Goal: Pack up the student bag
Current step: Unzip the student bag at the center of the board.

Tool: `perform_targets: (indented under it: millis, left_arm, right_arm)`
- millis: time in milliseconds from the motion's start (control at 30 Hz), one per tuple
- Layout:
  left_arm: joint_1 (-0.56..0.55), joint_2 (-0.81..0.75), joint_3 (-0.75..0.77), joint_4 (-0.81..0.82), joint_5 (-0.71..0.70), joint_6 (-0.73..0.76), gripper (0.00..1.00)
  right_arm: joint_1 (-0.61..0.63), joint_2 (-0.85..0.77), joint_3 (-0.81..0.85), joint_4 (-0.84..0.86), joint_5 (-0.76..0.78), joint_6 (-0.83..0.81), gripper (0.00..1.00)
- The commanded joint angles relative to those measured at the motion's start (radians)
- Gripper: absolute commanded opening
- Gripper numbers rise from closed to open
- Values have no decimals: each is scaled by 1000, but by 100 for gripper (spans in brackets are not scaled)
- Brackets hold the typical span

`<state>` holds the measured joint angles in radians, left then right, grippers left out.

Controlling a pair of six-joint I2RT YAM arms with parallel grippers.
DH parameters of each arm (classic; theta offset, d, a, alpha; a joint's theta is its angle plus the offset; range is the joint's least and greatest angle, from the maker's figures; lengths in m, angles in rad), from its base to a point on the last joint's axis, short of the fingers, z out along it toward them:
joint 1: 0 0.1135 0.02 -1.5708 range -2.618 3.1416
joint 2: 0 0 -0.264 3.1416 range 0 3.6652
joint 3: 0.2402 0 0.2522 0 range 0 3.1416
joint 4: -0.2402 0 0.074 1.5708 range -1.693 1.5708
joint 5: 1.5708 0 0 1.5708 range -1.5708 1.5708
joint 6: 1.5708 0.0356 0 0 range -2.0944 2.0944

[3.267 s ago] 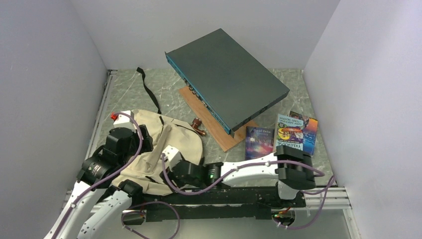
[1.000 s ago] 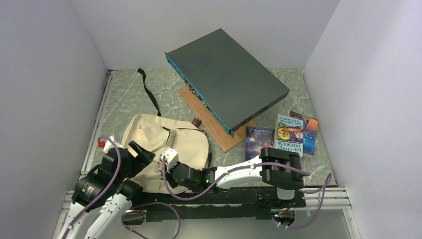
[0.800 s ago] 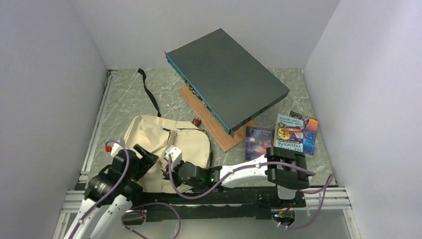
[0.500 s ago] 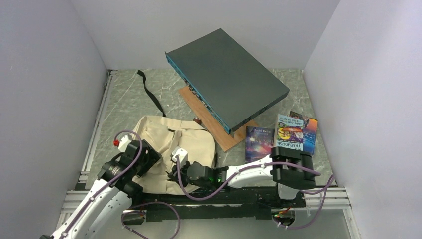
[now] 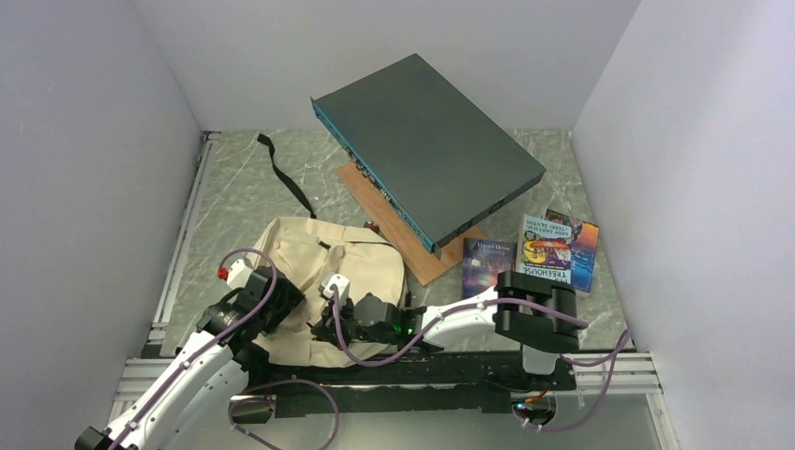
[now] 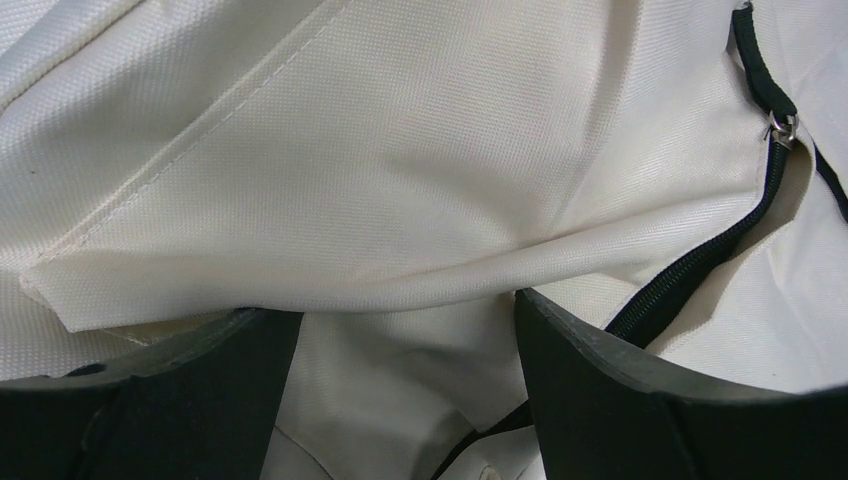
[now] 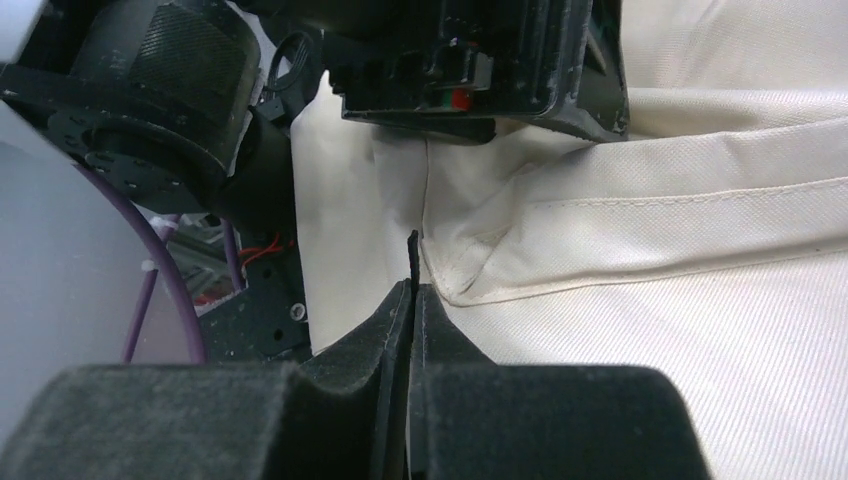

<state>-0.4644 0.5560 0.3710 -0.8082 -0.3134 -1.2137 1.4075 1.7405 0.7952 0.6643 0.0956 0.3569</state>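
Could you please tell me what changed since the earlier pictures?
The cream canvas backpack slid right, towards the brown wooden board, with the right tool shut on its thin black tab. The left tool pulled back, then returned open to the bag's near edge. The dark grey flat box, board and colourful books stayed.

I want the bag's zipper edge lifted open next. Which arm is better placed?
Left, probably. The left end effector is open astride a fabric fold of the bag, right beside the unzipped zipper. The right end effector is shut on a thin black tab.
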Motion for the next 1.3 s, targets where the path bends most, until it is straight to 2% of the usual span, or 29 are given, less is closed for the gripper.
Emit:
perform_targets:
  millis: [0,100,167,333,500,800,867,933,1067,1133,1267]
  left_arm:
    - [3,-48,-56,-33,-46,-17,84]
    - [3,-76,-75,-18,-24,-1,83]
    - [3,-85,-82,-16,-21,2,83]
    - [5,-84,-87,-11,-18,11,83]
    - [3,-72,-87,-8,-15,26,83]
    - [3,-70,-84,-2,-22,31,83]
    - [3,-65,-84,3,-24,34,83]
    - [3,-57,-86,8,-26,33,83]
    - [3,-36,-83,6,-37,29,83]
    - [4,-27,-79,-4,-54,24,84]
    - [4,-27,-76,-13,-79,15,84]
  right_arm:
    - [-61,43,32,205,-142,70,4]
    - [-70,72,48,198,-160,70,10]
    - [-70,92,65,172,-163,68,18]
    - [-70,123,109,102,-149,61,22]
    - [-61,134,140,23,-125,30,36]
    - [-21,153,161,-81,-99,-24,42]
    - [-14,154,166,-99,-70,-32,40]
    - [-8,150,170,-112,-56,-37,33]
    - [5,102,156,-131,6,-35,9]
    - [8,60,139,-141,27,-22,0]
    - [14,-27,70,-143,36,26,0]
